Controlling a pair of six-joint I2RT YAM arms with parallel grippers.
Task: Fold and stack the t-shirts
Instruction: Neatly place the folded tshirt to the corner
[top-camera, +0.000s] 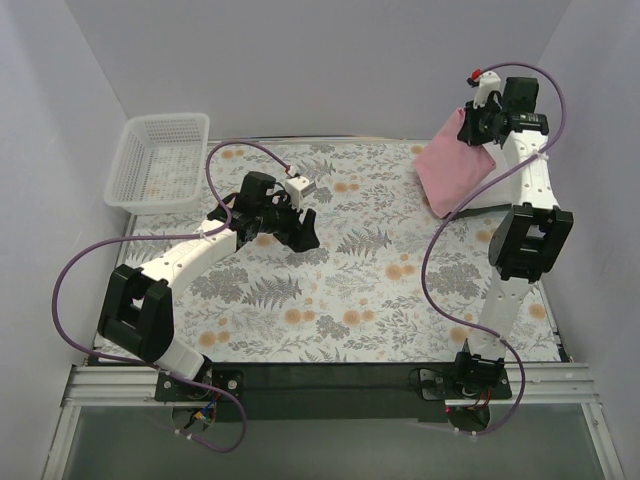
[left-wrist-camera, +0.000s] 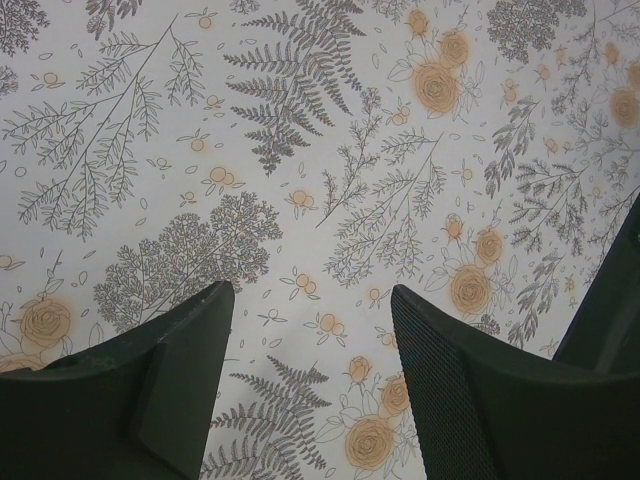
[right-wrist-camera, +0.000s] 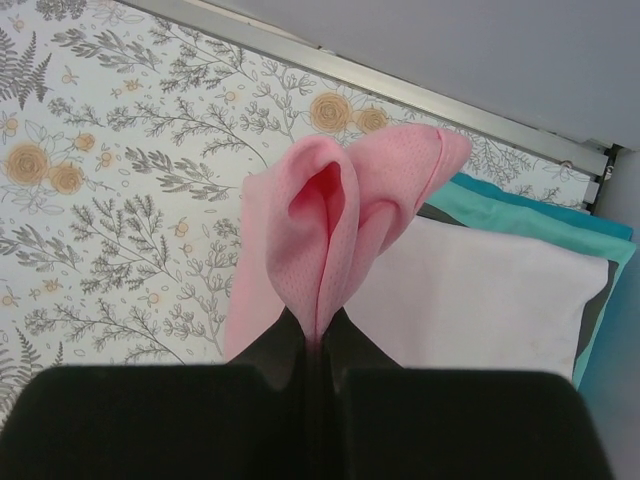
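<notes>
The right tool (right-wrist-camera: 318, 338) grips the pink shirt (right-wrist-camera: 335, 215) above the folded shirts (right-wrist-camera: 480, 300) at the far right corner of the table (top-camera: 350, 300). The left tool (left-wrist-camera: 308, 300) hangs released near the middle.

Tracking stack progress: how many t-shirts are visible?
2 clearly: the pink t-shirt pinched in the right gripper, the white folded t-shirt below it; teal edges underneath suggest more, hidden.

Pink t-shirt (right-wrist-camera: 330, 230): bunched, mesh-textured cloth, folds pinched together in right hand (right-wrist-camera: 318, 338), hanging down at far-right corner of surface (right-wrist-camera: 120, 200). Folded stack (right-wrist-camera: 480, 300) beside/under it: flat white rectangle on top, teal and dark edges showing at right.
</notes>
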